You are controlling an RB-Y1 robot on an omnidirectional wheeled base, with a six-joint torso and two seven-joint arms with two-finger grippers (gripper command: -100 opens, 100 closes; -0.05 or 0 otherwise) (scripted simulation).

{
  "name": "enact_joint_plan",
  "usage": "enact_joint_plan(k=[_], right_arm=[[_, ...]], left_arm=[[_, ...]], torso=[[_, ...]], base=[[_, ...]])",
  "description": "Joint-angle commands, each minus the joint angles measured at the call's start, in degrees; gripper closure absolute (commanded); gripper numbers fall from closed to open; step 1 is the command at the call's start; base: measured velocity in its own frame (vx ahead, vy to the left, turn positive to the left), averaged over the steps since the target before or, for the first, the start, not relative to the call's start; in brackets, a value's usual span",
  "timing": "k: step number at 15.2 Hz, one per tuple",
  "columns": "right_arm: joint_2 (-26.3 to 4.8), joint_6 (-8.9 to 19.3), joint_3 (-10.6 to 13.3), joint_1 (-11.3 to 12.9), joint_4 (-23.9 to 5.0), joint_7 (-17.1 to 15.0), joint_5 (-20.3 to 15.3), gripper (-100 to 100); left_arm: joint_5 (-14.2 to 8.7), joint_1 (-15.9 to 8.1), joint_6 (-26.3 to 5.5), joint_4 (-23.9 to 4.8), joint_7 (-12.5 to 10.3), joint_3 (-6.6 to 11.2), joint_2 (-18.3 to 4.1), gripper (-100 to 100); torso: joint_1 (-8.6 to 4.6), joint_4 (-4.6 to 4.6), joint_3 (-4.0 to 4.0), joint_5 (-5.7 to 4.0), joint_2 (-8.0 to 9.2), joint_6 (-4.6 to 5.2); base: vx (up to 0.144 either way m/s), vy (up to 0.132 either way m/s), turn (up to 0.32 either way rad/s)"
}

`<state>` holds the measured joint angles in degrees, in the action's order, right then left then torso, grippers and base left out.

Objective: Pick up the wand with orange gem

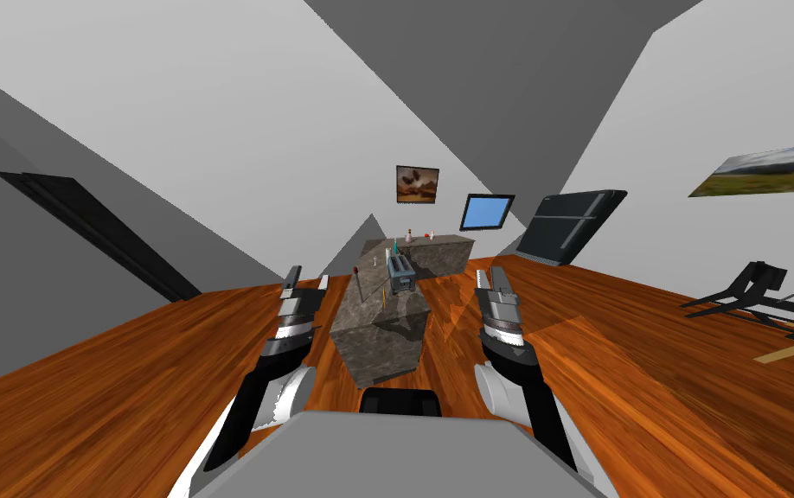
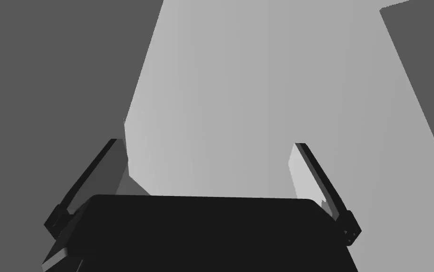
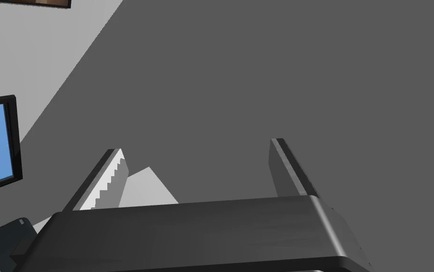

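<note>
Head view: the wand [image 1: 358,285] stands on the stone counter [image 1: 387,341] near the toaster [image 1: 401,272]. Its long axis is vertical and its dark red tip is uppermost.
Left wrist view: the left gripper [image 2: 209,146] is spread wide and holds nothing.
Right wrist view: the right gripper [image 3: 195,146] is spread wide and holds nothing.

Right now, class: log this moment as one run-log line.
left gripper: open, empty | right gripper: open, empty | wand: likely the dark upright stick on stone counter, untouched, beyond both grippers
</note>
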<state>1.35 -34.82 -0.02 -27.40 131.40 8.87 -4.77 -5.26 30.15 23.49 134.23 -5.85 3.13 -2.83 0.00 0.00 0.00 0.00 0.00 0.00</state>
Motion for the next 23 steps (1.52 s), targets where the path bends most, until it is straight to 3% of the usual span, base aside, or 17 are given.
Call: enact_joint_plan(k=[1,9,10,23], right_arm=[[0.00,0.00,0.00,0.00,0.00,0.00,0.00,0],[0.01,0.00,0.01,0.00,0.00,0.00,0.00,0],[0.01,0.00,0.01,0.00,0.00,0.00,0.00,0],[0.01,0.00,0.01,0.00,0.00,0.00,0.00,0]], left_arm=[[0.79,-0.16,-0.49,-0.81,0.78,0.32,-1.84,-100],[6.87,-1.42,-4.29,-7.38,6.80,2.81,-7.47,-100],[6.87,-1.42,-4.29,-7.38,6.80,2.81,-7.47,-100],[17.23,-3.66,-10.84,-18.96,17.05,7.02,-15.30,-100]], torso=[[0.00,0.00,0.00,0.00,0.00,0.00],[-0.43,-0.04,-0.10,-0.09,-0.18,0.01],[-0.47,-0.04,-0.11,-0.10,-0.18,0.01],[-0.37,-0.04,-0.11,-0.08,-0.18,0.01]], base=[[0.008,-0.016,-0.007],[0.033,-0.084,-0.011],[0.041,-0.091,-0.001],[0.039,-0.088,-0.011]])
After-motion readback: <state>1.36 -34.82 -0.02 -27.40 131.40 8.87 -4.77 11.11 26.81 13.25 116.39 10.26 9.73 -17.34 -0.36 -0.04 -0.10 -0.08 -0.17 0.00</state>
